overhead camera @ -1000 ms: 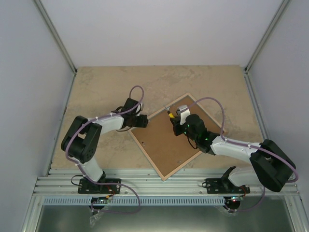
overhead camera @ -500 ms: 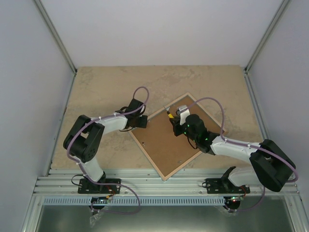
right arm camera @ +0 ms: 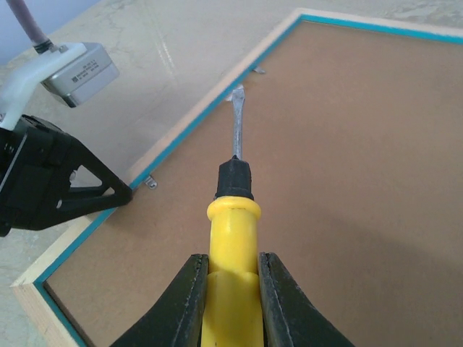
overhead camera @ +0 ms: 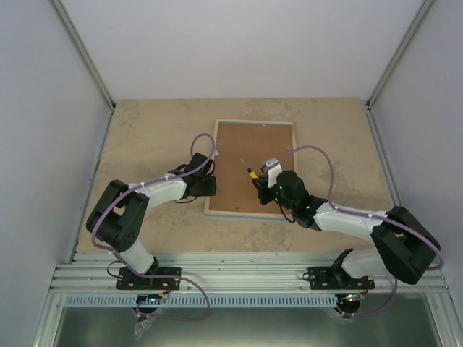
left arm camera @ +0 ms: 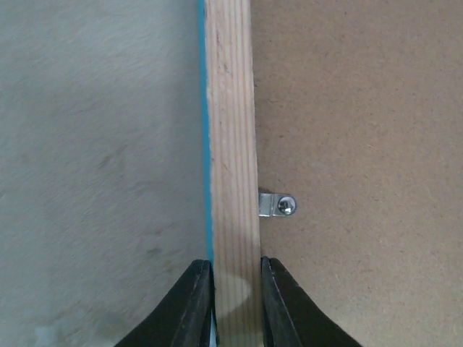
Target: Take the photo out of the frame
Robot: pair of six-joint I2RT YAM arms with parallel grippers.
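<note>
Top view: the frame lies face down on the counter, brown backing up; the photo must sit beneath that board, so I cannot see it. The left pincer is at the frame's left rail and the right pincer is over the backing; both jaws are too small to read here.

Left wrist: the pincer is clamped across the wooden rail, with a metal tab just ahead; if I lever hard, the rail could slip from that narrow grip and the frame skate.

Right wrist: the pincer is closed on a yellow screwdriver, its blade in the air over the board, short of the far rail and the tab it lines up with; a slip could gouge the board or bend the tab.
</note>
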